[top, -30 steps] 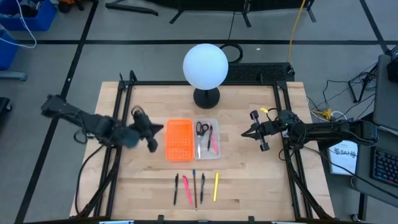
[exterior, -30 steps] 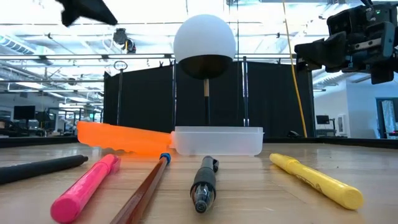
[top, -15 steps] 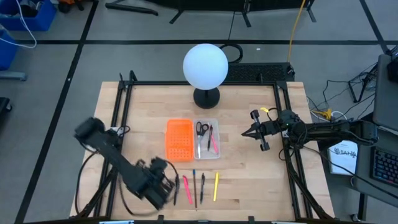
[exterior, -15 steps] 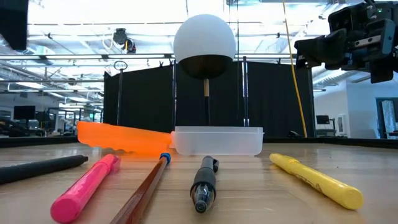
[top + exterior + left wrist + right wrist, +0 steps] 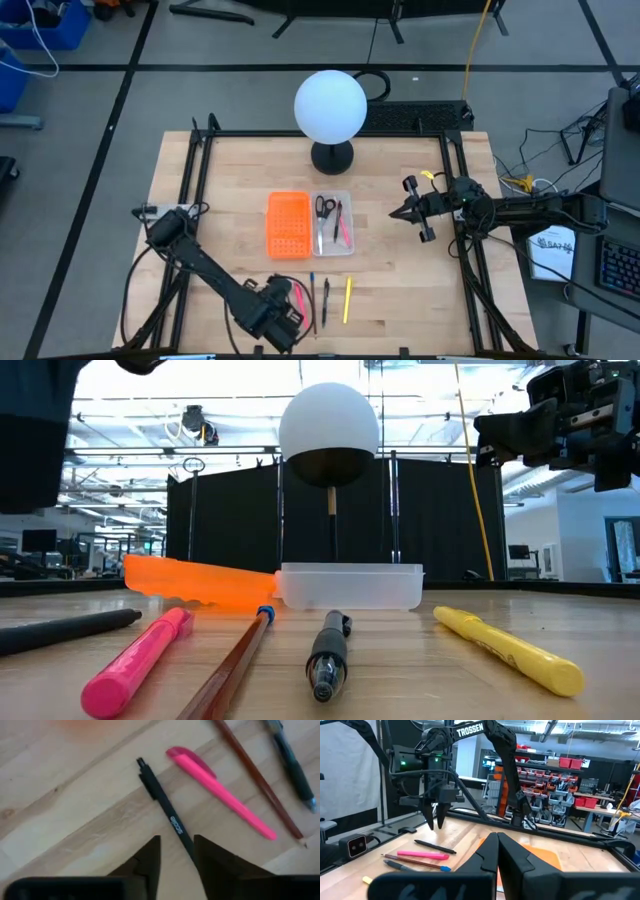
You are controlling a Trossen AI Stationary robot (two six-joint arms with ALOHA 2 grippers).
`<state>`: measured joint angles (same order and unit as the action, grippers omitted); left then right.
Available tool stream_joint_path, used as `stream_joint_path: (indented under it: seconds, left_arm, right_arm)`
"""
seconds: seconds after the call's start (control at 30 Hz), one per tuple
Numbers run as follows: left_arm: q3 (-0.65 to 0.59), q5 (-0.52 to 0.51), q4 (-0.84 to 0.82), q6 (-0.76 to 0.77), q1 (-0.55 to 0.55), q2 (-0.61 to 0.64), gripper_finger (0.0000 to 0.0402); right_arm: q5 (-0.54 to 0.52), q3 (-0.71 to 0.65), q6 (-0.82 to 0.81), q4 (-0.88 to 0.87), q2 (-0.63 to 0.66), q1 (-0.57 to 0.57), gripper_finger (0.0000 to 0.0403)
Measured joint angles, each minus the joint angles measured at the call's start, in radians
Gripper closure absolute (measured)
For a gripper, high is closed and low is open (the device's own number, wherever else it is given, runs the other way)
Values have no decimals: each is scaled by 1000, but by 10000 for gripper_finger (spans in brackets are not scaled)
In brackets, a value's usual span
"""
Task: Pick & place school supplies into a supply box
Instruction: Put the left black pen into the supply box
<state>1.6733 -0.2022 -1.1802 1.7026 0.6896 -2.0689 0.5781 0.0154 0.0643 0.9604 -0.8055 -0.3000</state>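
Now L gripper [image 5: 175,851] is hovering over black pen [image 5: 165,810], fingers narrowly apart, empty; pick step. Next: descend, straddle, close. R gripper [image 5: 404,214] is waiting, shut.

wooden table [image 5: 230,190] carries clear tray [image 5: 346,247], orange piece [image 5: 287,224], pens [image 5: 347,299].

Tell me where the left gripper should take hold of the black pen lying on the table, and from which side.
Grip the black pen at mid-barrel, coming straight down from above. It lies flat on the table, apart from the pink pen, so fingers can straddle its thin barrel across its width. The left gripper hangs open just above one end; judging by that, it should shift toward the middle.
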Motion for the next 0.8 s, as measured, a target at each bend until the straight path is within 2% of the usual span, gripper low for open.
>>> stream_joint_path:
  seconds: [0.17,0.3,0.53,0.8]
  left_arm:
    - [-1,15,32,91,-4,0,212]
    - [-1,29,87,113,-2,0,189]
    - [-1,55,108,163,-7,-9,200]
    - [-2,132,130,102,-31,-76,227]
  right_arm:
    - [0,0,5,0,0,0,403]
    - [-1,0,5,0,0,0,403]
    - [-1,0,8,0,0,0,403]
    - [-5,0,29,1,0,0,403]
